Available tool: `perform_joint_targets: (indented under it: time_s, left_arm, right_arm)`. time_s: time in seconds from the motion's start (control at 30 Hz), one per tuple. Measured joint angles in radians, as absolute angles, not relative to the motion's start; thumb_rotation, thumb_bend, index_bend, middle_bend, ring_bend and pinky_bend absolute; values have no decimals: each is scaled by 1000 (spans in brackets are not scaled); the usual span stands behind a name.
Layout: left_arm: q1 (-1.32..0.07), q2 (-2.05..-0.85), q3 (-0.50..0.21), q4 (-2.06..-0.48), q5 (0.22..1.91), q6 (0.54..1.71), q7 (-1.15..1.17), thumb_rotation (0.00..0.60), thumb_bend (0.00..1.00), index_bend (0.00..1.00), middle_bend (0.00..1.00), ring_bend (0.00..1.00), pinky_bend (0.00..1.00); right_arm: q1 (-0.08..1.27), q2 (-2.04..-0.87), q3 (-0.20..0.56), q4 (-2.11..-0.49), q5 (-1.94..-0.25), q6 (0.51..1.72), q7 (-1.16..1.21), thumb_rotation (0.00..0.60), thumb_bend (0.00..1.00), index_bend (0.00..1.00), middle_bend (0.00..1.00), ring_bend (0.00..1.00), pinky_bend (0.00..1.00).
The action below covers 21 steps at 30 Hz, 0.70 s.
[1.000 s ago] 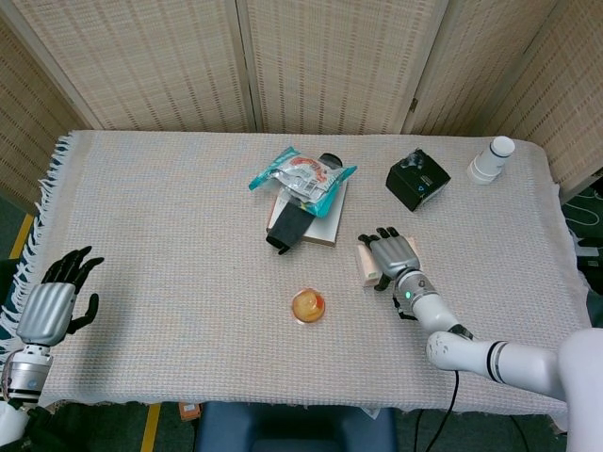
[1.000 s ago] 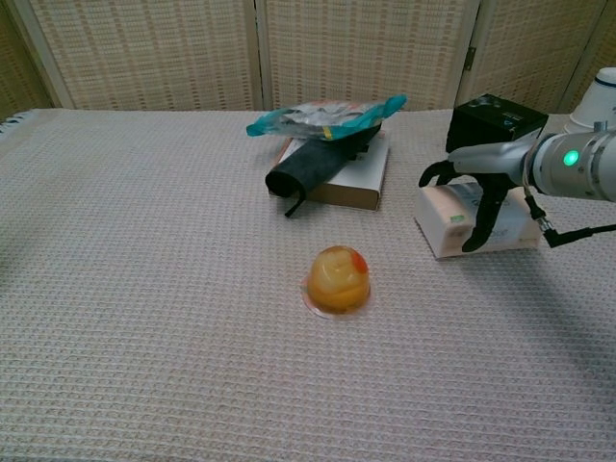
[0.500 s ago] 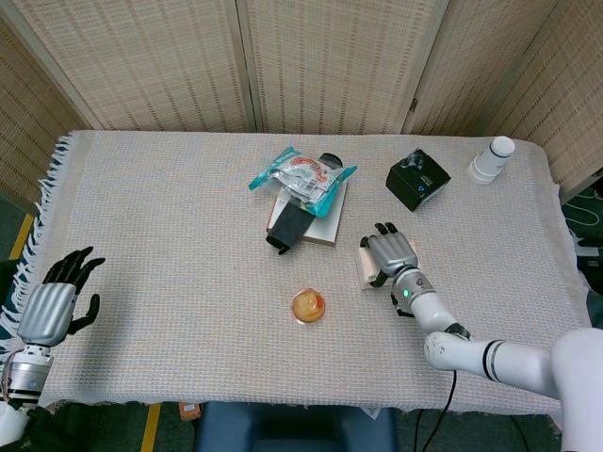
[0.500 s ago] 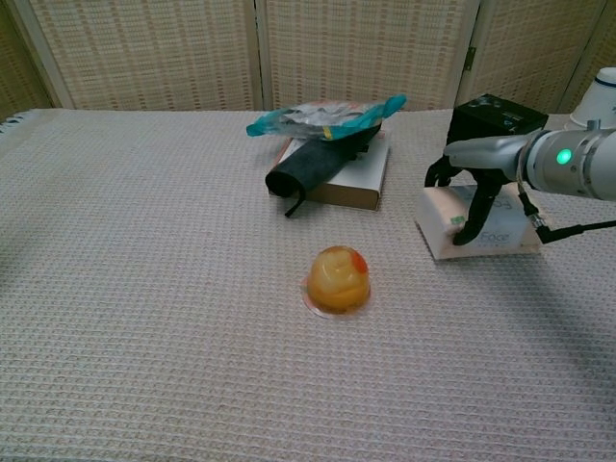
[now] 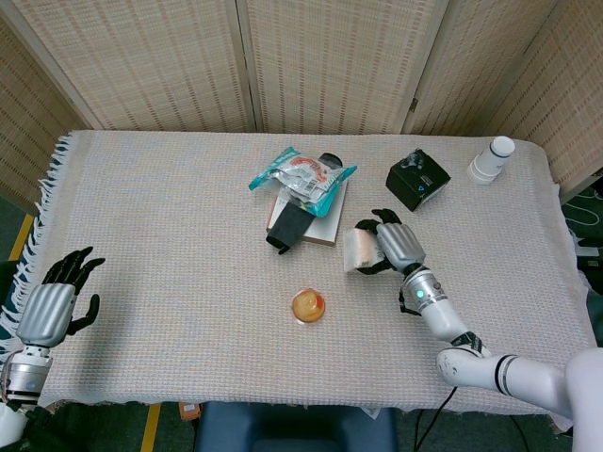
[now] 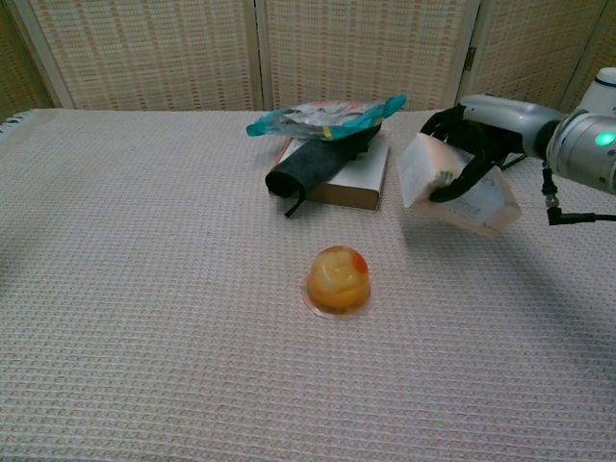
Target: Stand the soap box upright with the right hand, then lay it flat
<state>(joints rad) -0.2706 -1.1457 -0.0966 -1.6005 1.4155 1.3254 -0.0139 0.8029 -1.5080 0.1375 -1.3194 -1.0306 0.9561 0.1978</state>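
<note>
The table (image 5: 170, 235) is being covered by a woven cloth. The soap box (image 6: 452, 186), pale pink-white with faint print, is being held tilted above the cloth, right of the book (image 6: 348, 179), by the right hand (image 6: 464, 144), whose fingers are being wrapped over it. The left hand (image 5: 52, 303) is being kept spread, holding nothing, at the table's left edge.

We note a table (image 5: 188, 282) covered by a woven beige cloth (image 5: 141, 207), fringed at its left edge. Directly on the cloth: a white book (image 5: 325, 221) (bearing a black roll and a teal packet), an orange jelly cup (image 5: 309, 306), a black box (image 5: 417, 179), a white bottle (image 5: 491, 159).
</note>
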Motion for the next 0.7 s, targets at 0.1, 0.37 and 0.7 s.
perform_joint_targets:
  time_s: [0.1,0.37,0.7]
  left_arm:
    - [-270,-1146,-96,-1602,1418,1329,-10,600,547,162,0,0,114]
    - [-276,-1156,-96,-1593,1404,1311,7,600,547,161,0,0,114]
    - [-283,-1163,-98,-1583,1384,1292,18,600,546,162,0,0,114]
  right_arm:
    - [759,-1531,139,-1243,-1121,1005,545,600,271,570,467,208,0]
    - [679,-1644,101,-830,-1367,1085,1431,600,293,553,467,209,0]
    - [667,-1847,-4,-339,-1606,1115,1913,600,312,543,467,208,0]
